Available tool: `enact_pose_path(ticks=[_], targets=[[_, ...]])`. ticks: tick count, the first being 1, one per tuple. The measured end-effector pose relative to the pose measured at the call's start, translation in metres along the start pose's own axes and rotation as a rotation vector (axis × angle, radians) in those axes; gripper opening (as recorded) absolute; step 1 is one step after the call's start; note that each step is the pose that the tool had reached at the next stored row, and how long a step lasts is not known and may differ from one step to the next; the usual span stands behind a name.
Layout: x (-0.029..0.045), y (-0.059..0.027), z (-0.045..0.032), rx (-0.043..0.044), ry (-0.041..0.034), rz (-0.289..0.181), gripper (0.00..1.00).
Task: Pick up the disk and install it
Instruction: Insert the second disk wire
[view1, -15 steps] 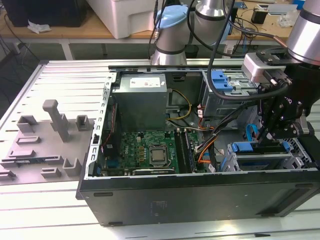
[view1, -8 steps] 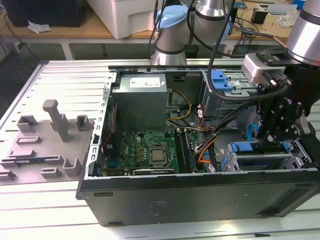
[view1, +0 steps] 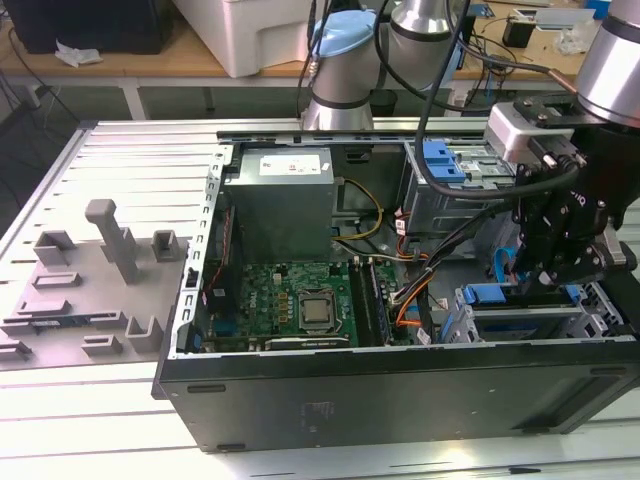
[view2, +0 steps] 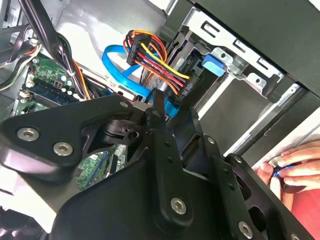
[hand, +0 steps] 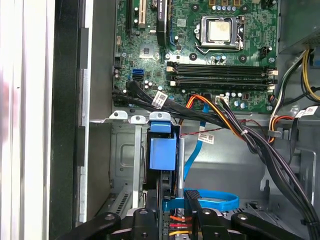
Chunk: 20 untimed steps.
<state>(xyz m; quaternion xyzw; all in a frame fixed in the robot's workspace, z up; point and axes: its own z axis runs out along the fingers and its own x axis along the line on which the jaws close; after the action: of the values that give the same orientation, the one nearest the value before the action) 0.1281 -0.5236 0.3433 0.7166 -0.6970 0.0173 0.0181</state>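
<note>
The pincer (view1: 556, 268) hangs over the drive cage (view1: 520, 315) at the computer case's (view1: 400, 400) corner, the disk's (hand: 163, 155) blue rail seated there; whether it pinches anything, I cannot tell.

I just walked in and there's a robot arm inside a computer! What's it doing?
The robot arm's gripper is down inside the open computer case, at the drive bay on the exterior view's right. The disk, in its blue carrier, sits edge-on in that bay, right by the gripper. Whether it is fully in is hard to tell. A person's hand is beside the case.
</note>
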Motion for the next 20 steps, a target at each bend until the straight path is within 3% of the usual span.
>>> enact_pose_path(ticks=[3, 7, 10, 13, 17, 20], targets=[[0.0003, 0.0003, -0.0058, 0.0004, 0.0036, 0.000, 0.36], [0.0002, 0.0041, -0.0196, 0.0062, 0.0230, 0.000, 0.36], [-0.0004, 0.0066, -0.0232, 0.0096, 0.0344, 0.001, 0.36], [-0.0006, 0.0085, -0.0242, 0.0120, 0.0409, 0.001, 0.34], [-0.0009, 0.0127, -0.0245, 0.0181, 0.0492, 0.001, 0.11], [-0.0010, 0.0151, -0.0246, 0.0218, 0.0520, 0.001, 0.11]])
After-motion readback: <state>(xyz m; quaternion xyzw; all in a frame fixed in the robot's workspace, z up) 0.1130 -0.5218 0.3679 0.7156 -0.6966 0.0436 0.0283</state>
